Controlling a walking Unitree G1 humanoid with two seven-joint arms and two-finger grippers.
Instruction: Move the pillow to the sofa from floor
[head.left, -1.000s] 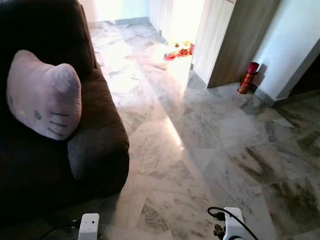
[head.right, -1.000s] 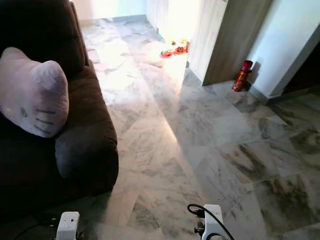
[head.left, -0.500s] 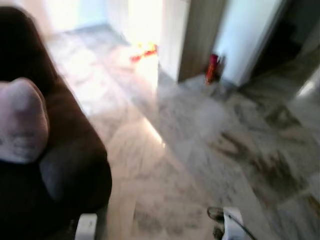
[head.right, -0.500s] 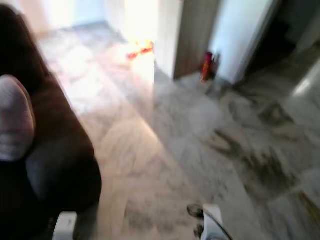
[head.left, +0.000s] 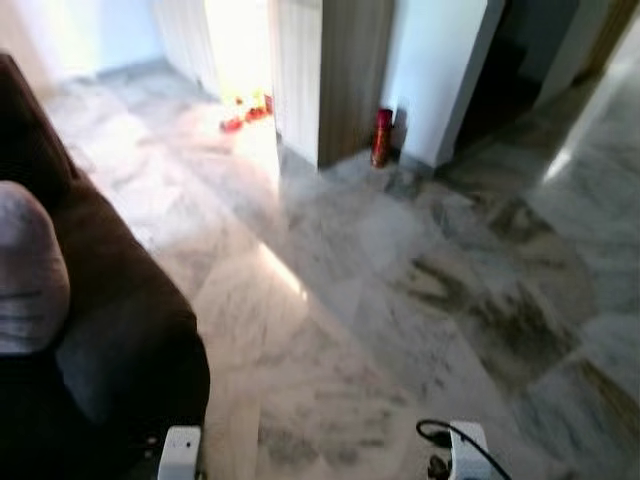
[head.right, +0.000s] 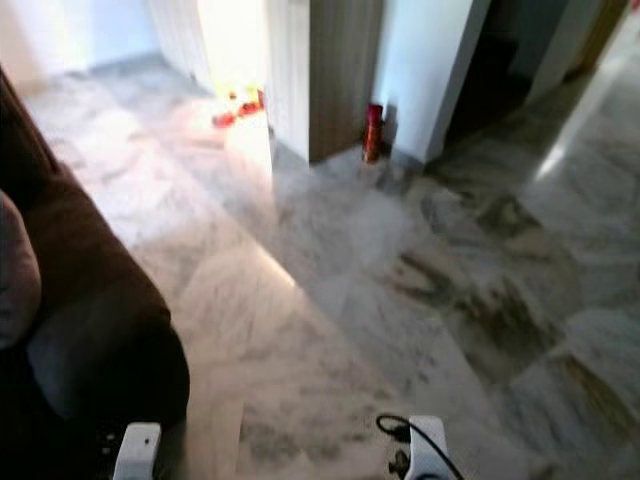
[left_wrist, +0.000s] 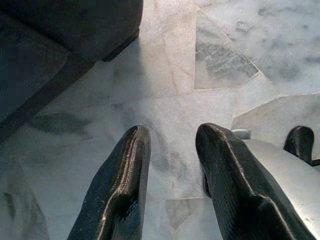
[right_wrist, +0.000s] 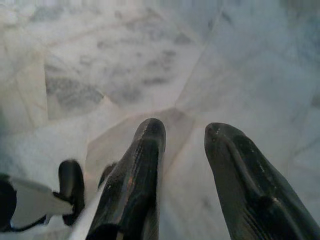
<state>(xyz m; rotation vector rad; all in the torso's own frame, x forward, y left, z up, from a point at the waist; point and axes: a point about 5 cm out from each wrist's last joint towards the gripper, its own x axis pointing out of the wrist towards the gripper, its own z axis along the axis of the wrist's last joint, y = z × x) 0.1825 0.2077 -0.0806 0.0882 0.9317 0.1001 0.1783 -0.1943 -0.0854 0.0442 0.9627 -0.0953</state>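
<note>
Pillow (head.left: 28, 270) is propped on the sofa (head.left: 120, 330), so that looks done. Both arms hang low over the floor (head.left: 400, 260); left pincer (left_wrist: 167, 135) and right pincer (right_wrist: 185, 131) are parted, holding nothing.

The pale pink plush pillow (head.left: 28, 270) on the dark brown fabric sofa (head.left: 110, 300) is cut off by the left edge. The small red and yellow things (head.left: 243, 108) in the sunlit doorway are too washed out to identify.
</note>
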